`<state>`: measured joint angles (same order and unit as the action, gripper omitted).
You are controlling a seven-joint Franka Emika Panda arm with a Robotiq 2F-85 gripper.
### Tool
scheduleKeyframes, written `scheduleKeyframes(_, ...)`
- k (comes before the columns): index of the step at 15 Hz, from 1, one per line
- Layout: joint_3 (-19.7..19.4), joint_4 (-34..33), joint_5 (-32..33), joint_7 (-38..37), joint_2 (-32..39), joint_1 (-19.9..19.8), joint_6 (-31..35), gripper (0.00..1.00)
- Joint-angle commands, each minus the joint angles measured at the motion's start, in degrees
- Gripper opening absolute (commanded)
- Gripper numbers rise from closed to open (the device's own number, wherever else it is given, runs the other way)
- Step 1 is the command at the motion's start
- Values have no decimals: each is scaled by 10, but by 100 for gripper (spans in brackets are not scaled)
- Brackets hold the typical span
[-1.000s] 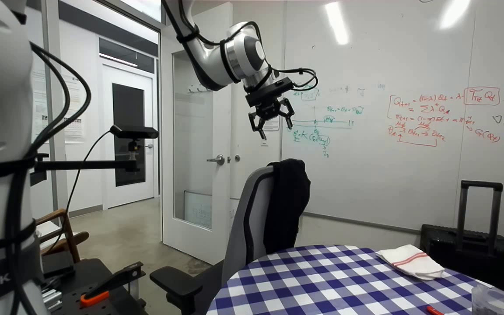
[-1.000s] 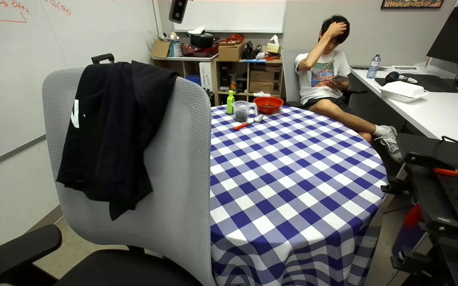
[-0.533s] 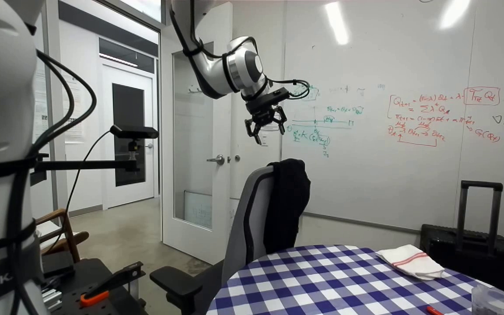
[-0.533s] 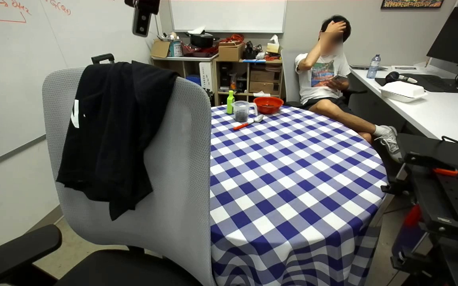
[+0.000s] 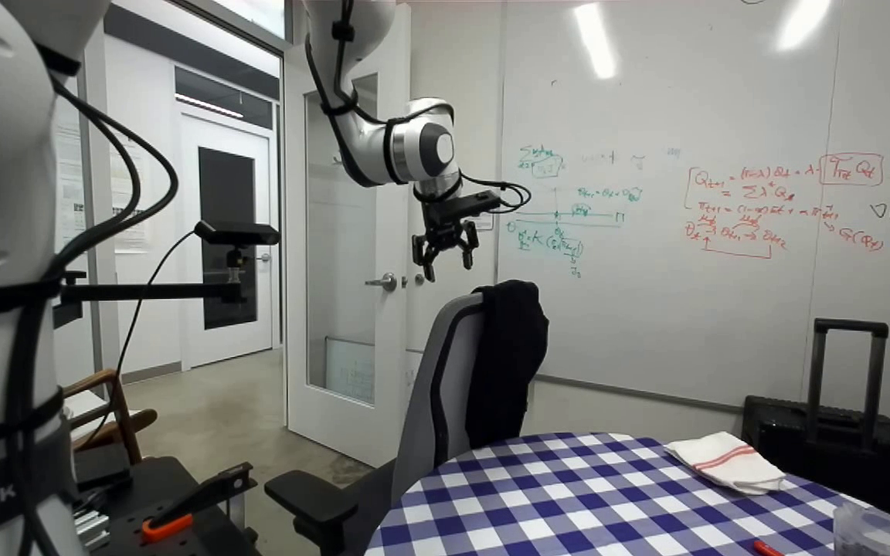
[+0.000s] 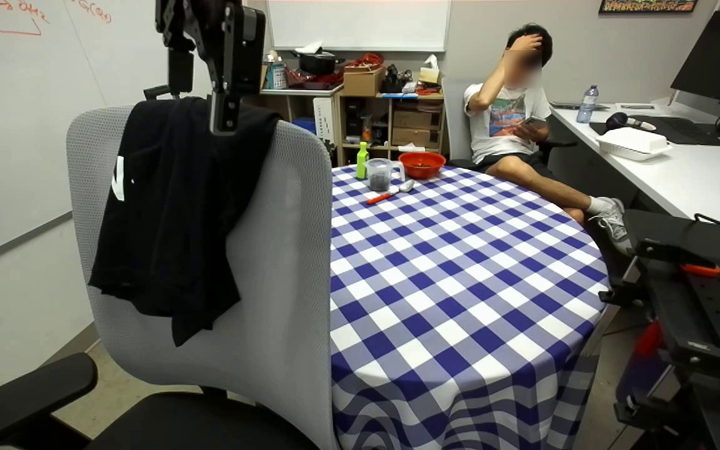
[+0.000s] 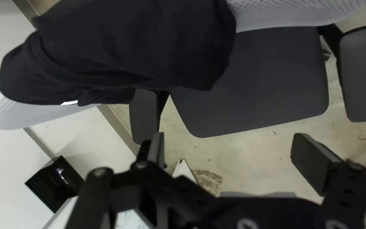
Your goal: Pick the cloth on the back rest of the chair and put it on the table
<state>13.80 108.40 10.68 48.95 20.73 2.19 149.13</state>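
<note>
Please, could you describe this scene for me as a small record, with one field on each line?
object: dark cloth
place: draped over the back rest of the chair
claw: open, holding nothing
destination: round table, checked blue and white
on the table: white striped towel, green bottle, clear jug, red-handled spoon, red bowl
bystander: person seated behind the table in an exterior view
status: cloth not yet picked up

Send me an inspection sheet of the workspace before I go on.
Surface: round table, covered in blue-and-white check.
Job's things: dark cloth draped over the back rest of the grey chair.
Clutter: on the table, folded white towel, green bottle, clear jug, red bowl, red-handled spoon.
Tool: open, holding nothing.
Cables: black, strapped along the arm.
Surroundings: seated person near the table; black suitcase by the whiteboard.
</note>
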Motion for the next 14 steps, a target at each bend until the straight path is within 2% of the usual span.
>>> scheduleKeyframes(1, -9, -37, -5, 57, 19, -6, -52, 100)
scheduleKeyframes(6, -31, -61, -2, 87, 35, -7, -101, 100)
scheduleKeyframes(12, -33, -100, -10, 103, 68, -7, -134, 100)
scheduleKeyframes(13, -33, -103, -12, 102, 73, -8, -129, 83)
scheduleKeyframes(14, -34, -106, -10, 101, 77, -7, -124, 72)
